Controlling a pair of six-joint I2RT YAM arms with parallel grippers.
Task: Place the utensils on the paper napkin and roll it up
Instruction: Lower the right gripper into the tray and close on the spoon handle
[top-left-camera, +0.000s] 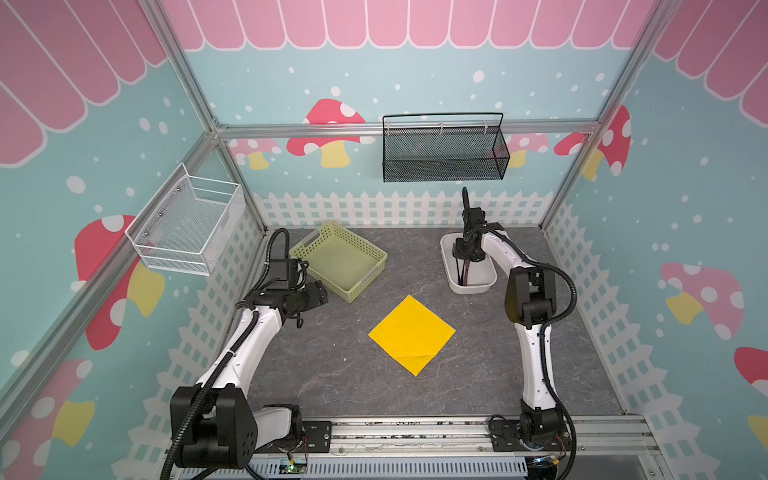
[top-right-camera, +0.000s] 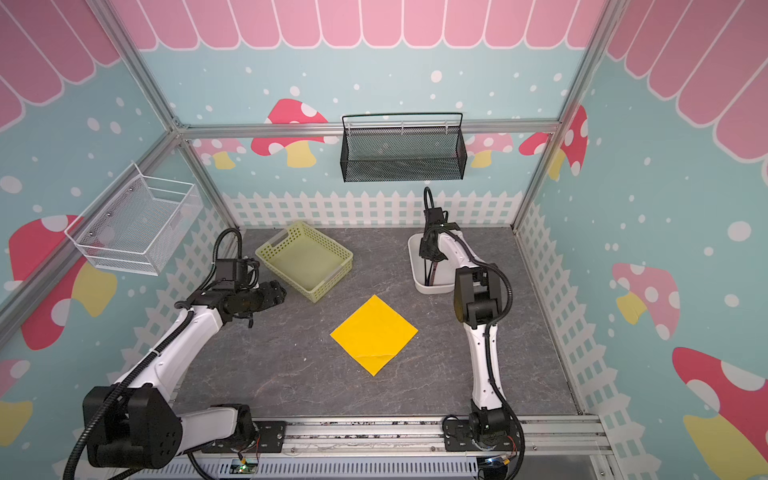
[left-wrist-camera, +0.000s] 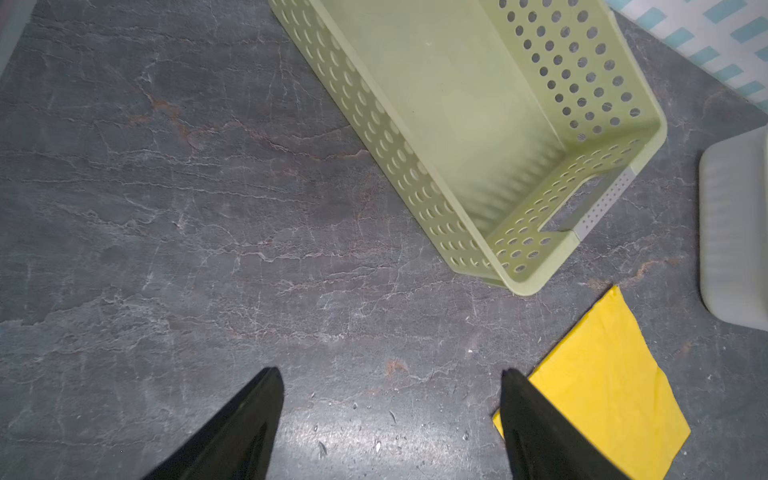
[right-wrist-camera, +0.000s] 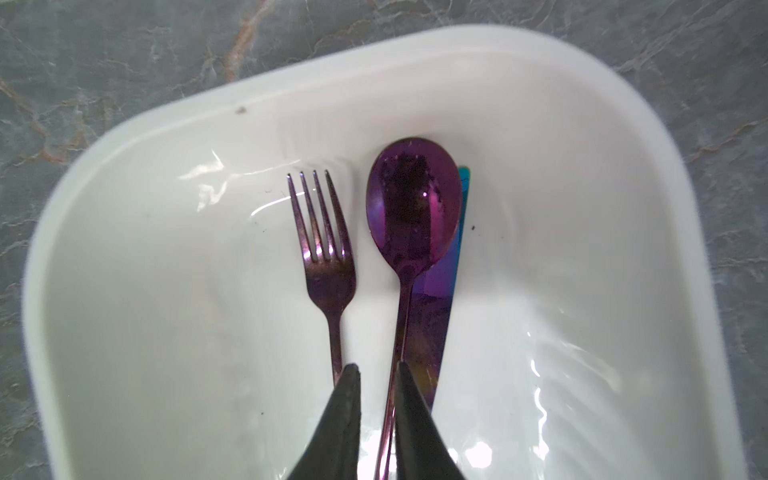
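The utensils lie side by side in a white tub (right-wrist-camera: 166, 124): a dark purplish fork (right-wrist-camera: 328, 274), a purple spoon (right-wrist-camera: 415, 208) and a knife (right-wrist-camera: 440, 316) partly under the spoon. My right gripper (right-wrist-camera: 376, 365) points down into the tub, jaws drawn close around the spoon's handle. A thin strip of white shows beside the handle, and the fork's handle runs under one fingertip. The paper napkin (top-left-camera: 411, 334) lies flat and bare mid-table, a yellow diamond in both top views. My left gripper (left-wrist-camera: 390, 372) hangs open over bare table beside a napkin (left-wrist-camera: 606, 374) corner.
A pale green perforated basket (top-left-camera: 365, 282) sits at the back left, close to my left gripper (top-left-camera: 322, 293). The white tub (top-left-camera: 449, 266) stands at the back right. A white wire basket (top-left-camera: 187, 224) and a black mesh one (top-left-camera: 444, 153) hang on the walls.
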